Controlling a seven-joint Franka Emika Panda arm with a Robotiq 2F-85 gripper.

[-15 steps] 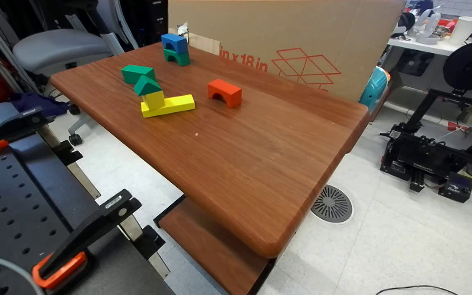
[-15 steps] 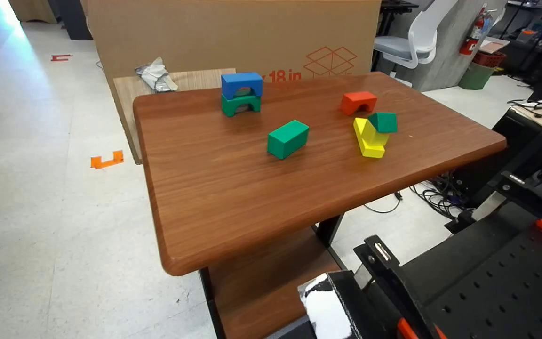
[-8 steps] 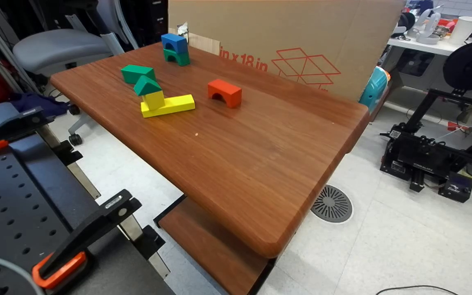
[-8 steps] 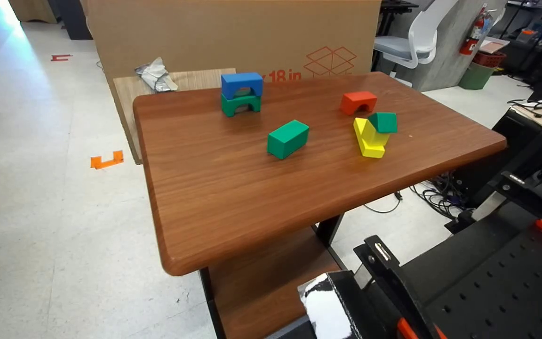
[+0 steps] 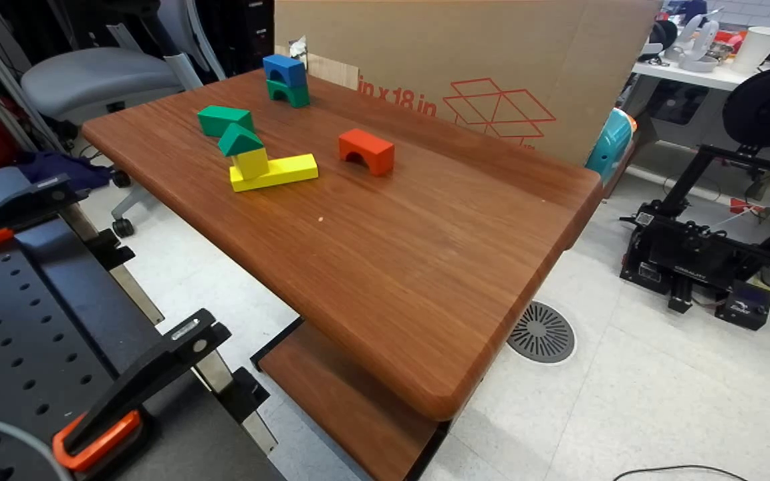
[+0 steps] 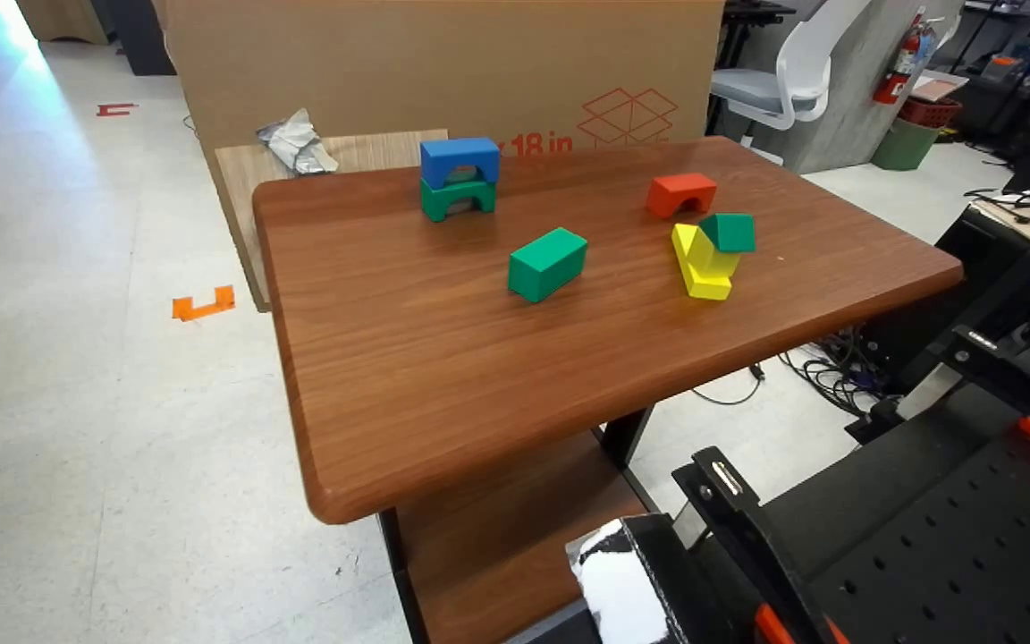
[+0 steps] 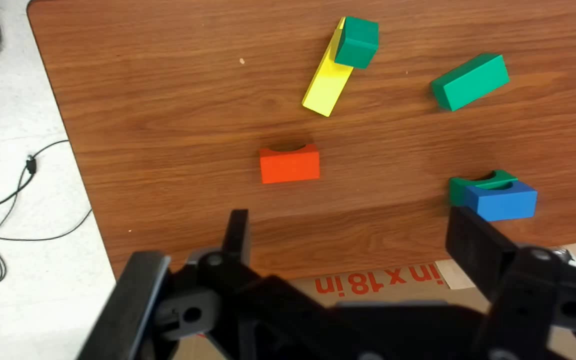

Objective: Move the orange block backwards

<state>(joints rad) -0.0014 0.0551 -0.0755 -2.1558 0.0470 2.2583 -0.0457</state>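
Note:
The orange block (image 5: 367, 151) is a small red-orange arch standing upright on the brown table, notch downward. It also shows in an exterior view (image 6: 680, 193), beyond the yellow bar. In the wrist view the orange block (image 7: 290, 166) lies above and between the fingers, nearer the left finger, apart from both. My gripper (image 7: 347, 215) is wide open with nothing between its fingers, held above the table. It does not show in either exterior view.
A yellow bar (image 5: 291, 171) carries a yellow block and a green triangle (image 5: 240, 139). A green block (image 6: 547, 265) lies beside them. A blue arch (image 6: 460, 162) sits on a green arch (image 6: 434, 202). A cardboard box (image 5: 465, 60) stands along the table's (image 5: 425, 267) far edge.

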